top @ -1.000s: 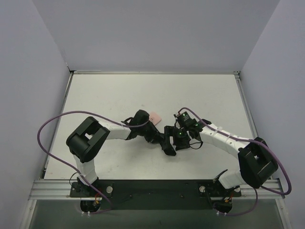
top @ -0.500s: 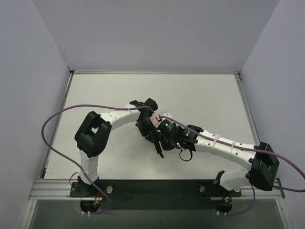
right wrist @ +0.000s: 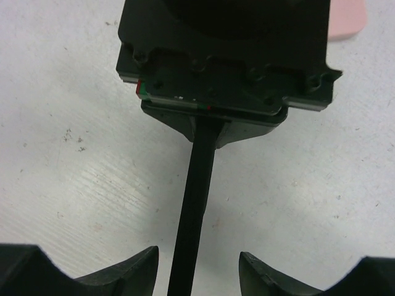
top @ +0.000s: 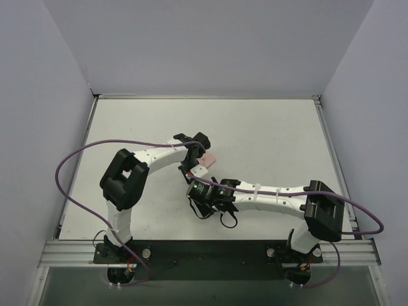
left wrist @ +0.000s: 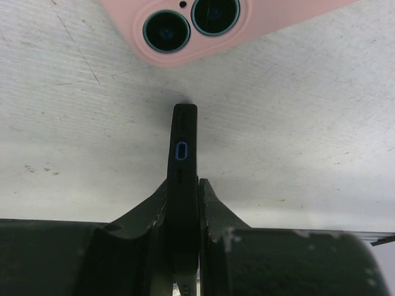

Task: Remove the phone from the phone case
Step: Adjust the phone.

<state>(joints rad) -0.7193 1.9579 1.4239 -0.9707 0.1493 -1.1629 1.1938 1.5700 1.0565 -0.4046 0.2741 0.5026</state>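
Note:
In the left wrist view my left gripper (left wrist: 183,185) is shut on a thin dark phone (left wrist: 183,148) held edge-on, its charging port facing the camera. I cannot tell phone from case along that edge. In the right wrist view the same dark slab (right wrist: 196,203) runs from the left gripper's body (right wrist: 228,55) down between my right gripper's fingers (right wrist: 133,271). My right gripper (right wrist: 197,271) is open, with gaps on both sides of the slab. In the top view my left gripper (top: 193,167) and right gripper (top: 199,191) meet mid-table.
A pink phone-shaped object (left wrist: 203,24) with two round camera lenses lies flat on the table just beyond the held slab. It shows in the top view (top: 206,157) and as a corner in the right wrist view (right wrist: 347,21). Purple cables loop beside both arms.
The right arm has swung left and toward the near edge, so its gripper now sits just below the left gripper. The left gripper has drawn back to beside the pink object.

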